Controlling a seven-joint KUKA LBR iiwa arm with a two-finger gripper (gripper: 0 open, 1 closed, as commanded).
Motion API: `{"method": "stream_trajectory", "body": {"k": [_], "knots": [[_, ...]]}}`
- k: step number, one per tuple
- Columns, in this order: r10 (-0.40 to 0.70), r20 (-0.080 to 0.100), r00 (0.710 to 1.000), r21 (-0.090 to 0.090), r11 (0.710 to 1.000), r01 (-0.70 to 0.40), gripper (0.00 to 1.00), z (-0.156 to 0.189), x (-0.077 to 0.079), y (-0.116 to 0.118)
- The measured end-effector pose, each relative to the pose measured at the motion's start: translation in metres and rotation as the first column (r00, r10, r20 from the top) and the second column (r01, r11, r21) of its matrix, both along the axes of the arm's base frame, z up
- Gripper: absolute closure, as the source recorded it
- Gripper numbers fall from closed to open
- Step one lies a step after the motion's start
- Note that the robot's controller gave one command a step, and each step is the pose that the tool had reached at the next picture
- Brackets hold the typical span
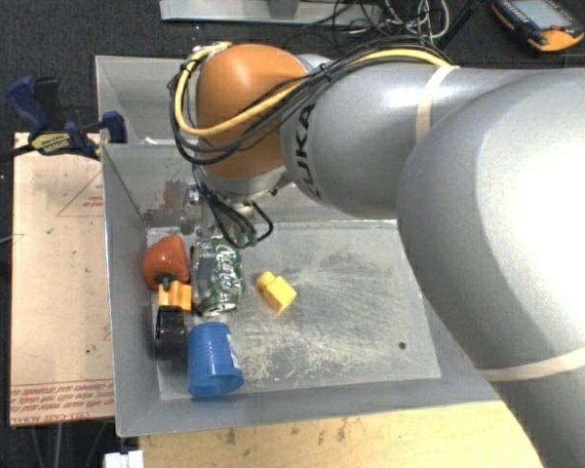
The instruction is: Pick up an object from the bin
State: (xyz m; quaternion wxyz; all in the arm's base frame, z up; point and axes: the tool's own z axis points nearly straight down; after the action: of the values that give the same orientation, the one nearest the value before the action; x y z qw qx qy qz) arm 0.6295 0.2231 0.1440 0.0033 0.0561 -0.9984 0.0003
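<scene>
1. The arm runs off our right edge and covers the far right corner of the bin.
2. The blue cup hides part of a black thing, which we cannot identify.

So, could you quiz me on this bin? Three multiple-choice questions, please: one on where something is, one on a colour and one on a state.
1. Where in the grey metal bin is the blue plastic cup?
A. near the view's lower-left corner
B. in the upper-right corner
C. dead centre

2. What colour is the small block lying by itself?
A. purple
B. yellow
C. white

3. How does that block lie?
A. stacked on the cup
B. propped against the bin's wall
C. loose on the bin's floor

Answers:
1. A: the cup sits low on the left.
2. B: the block is plainly yellow.
3. C: there is bare floor all round it.
</scene>
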Motion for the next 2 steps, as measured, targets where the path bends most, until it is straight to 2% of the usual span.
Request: {"method": "stream_trajectory", "body": {"k": [1,2], "knots": [[0.0,0.008,1.0,0.003,1.0,0.0,0.0,0.005,0.002,0.0],[0.063,0.03,0.998,0.004,0.998,-0.063,1.0,-0.059,0.015,0.011]]}}
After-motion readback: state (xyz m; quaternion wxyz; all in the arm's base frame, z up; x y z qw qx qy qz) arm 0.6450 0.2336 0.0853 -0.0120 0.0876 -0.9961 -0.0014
